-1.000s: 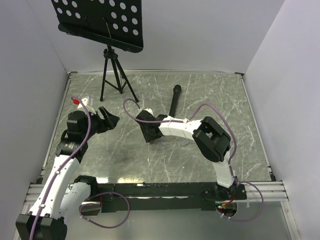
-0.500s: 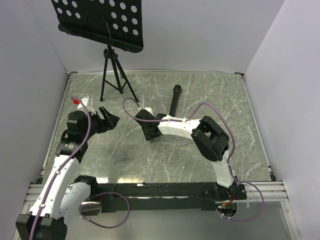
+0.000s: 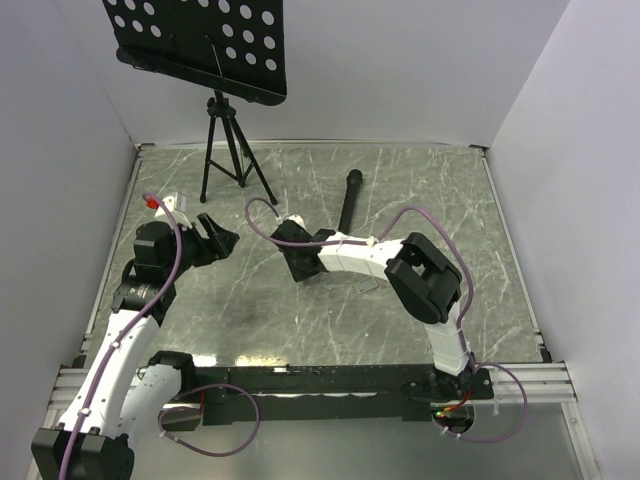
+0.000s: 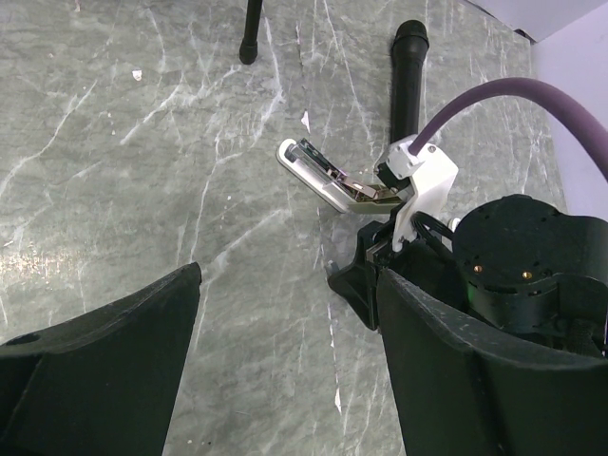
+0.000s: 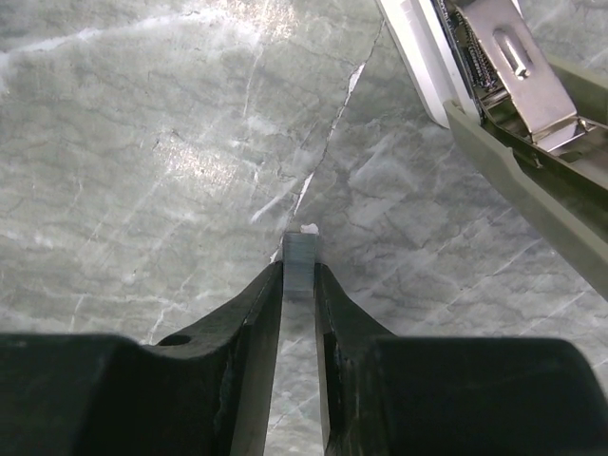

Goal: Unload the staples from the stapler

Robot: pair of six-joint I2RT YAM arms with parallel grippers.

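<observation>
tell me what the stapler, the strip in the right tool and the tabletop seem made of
Stapler: glossy white and matte olive shells, probably plastic, around a shiny folded-metal magazine. Strip held in the right tool: dull grey, squared block, likely steel staples. Tabletop: grey marble pattern with soft glare, possibly stone or laminate.
</observation>
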